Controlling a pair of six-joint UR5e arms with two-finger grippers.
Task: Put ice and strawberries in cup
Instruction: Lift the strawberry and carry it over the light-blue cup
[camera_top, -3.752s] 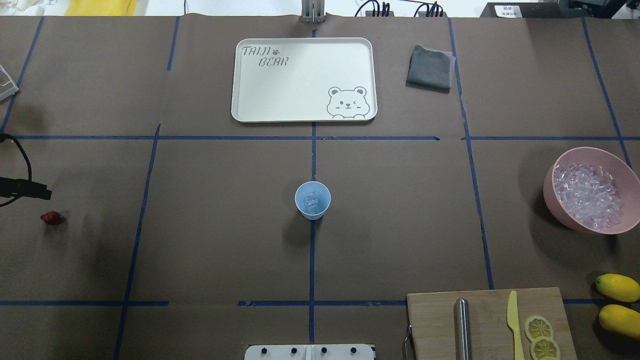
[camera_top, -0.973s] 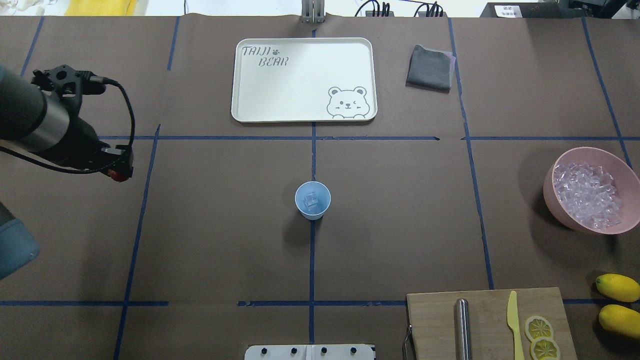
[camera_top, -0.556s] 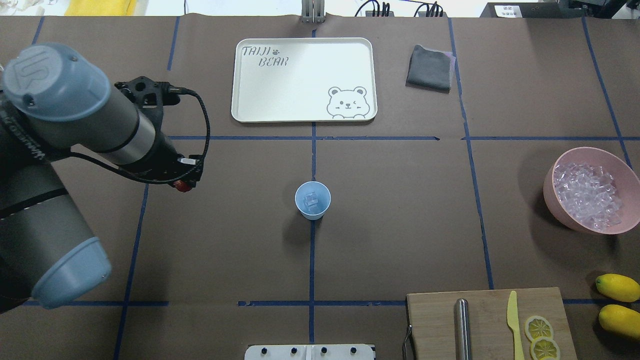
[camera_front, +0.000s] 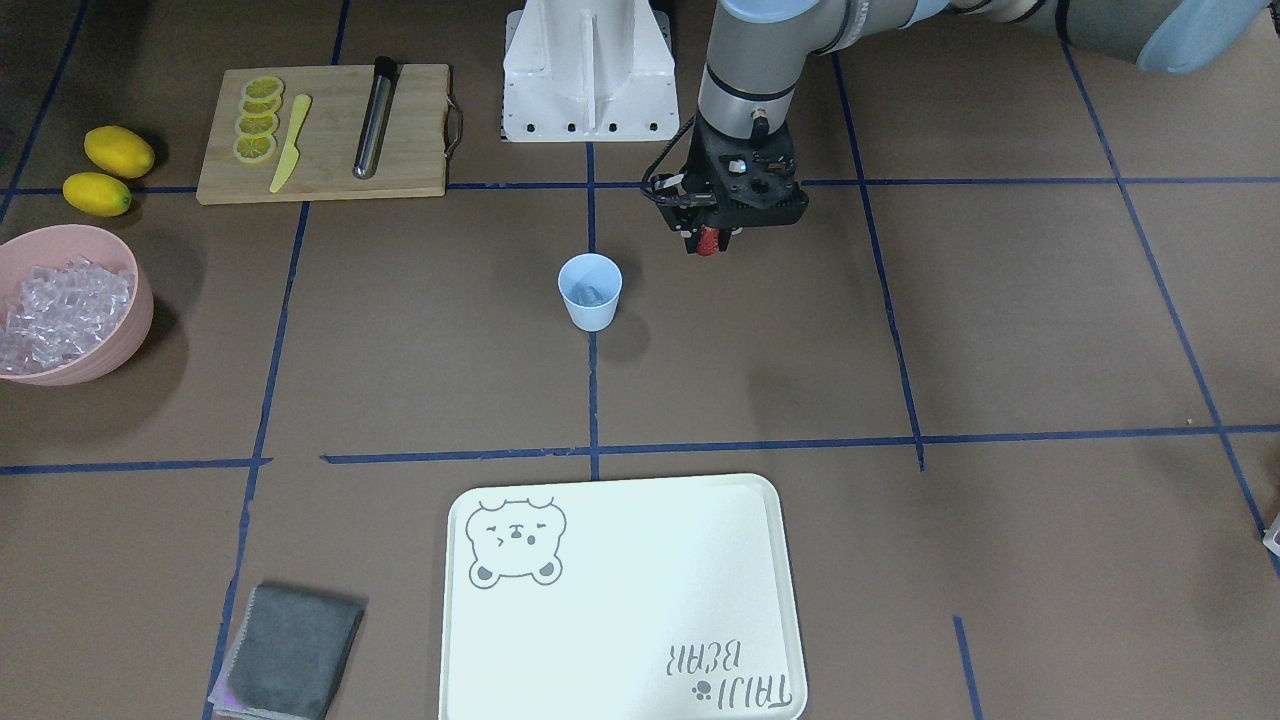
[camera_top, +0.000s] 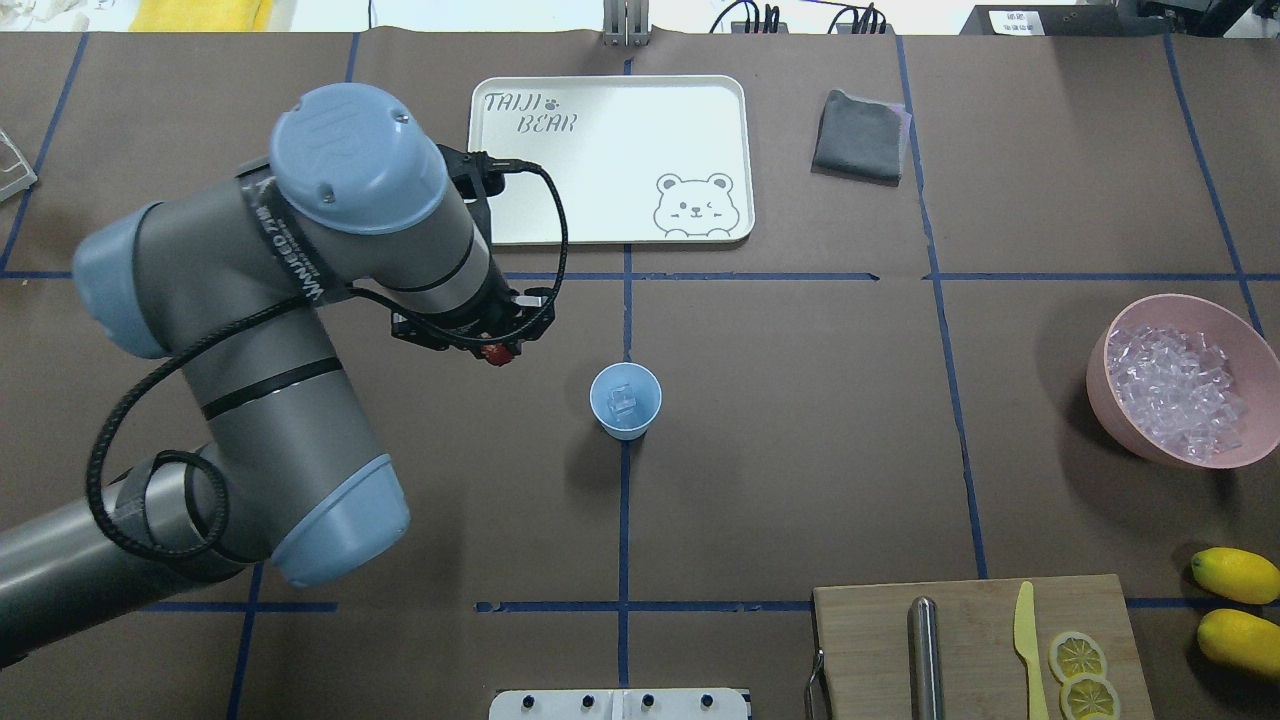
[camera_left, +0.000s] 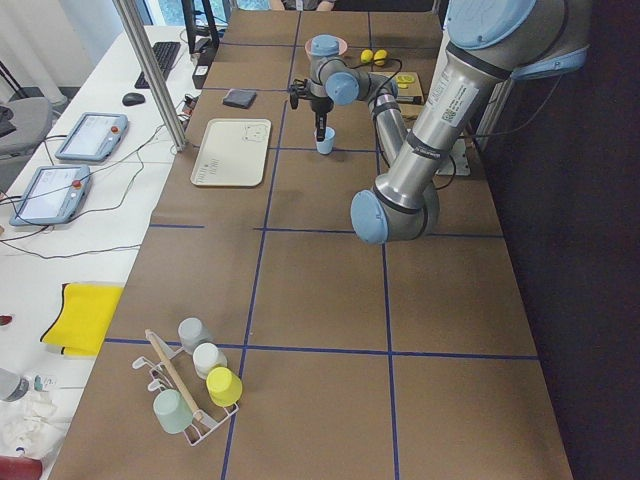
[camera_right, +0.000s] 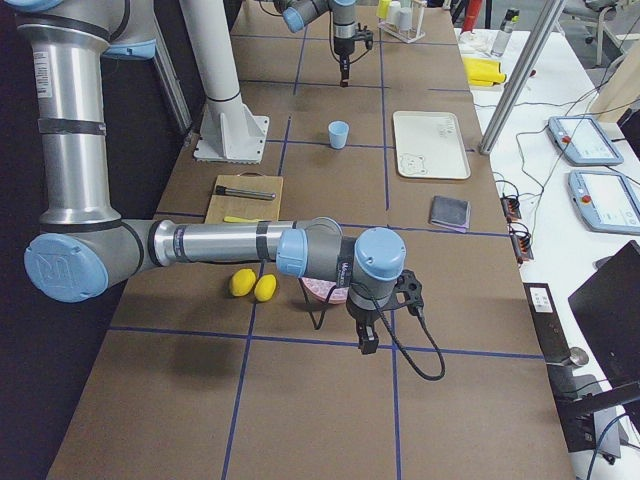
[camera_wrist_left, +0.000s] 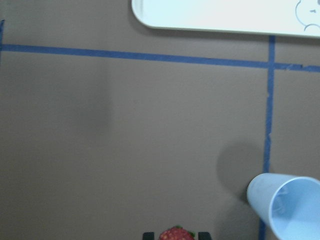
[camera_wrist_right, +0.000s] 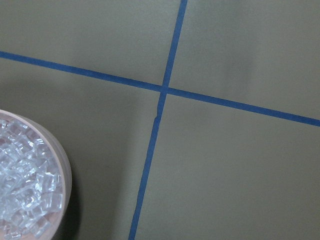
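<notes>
- Strawberry (camera_front: 709, 241) hangs clenched in the left gripper (camera_front: 708, 246) in the front-facing view. It is at 2 o'clock of the cup (camera_front: 590, 291), near it but not yet over its mouth.
- In the overhead view, a few seconds ago the strawberry lay alone on the table at the far 9 o'clock edge. Now the left arm has carried it to 10 o'clock of the cup. Some ice (camera_top: 622, 400) already sits in the cup, and more is in the pink bowl (camera_top: 1097, 385) at 3 o'clock. I judge the ice part done and the fruit part about half done.
- In the left side view, the gripper is small and far, just beside the cup.
- In the right side view, the right gripper (camera_right: 367, 342) hangs near the pink bowl. I cannot tell whether its jaws are released or clenched.
- In the left wrist view, the strawberry shows at the 6 o'clock edge between two dark fingertips (camera_wrist_left: 148, 235), and the cup enters at 4 o'clock. A short move toward 3 o'clock seems to remain before the release.
- In the right wrist view, only the bowl shows, at 8 o'clock, and no jaws.
</notes>
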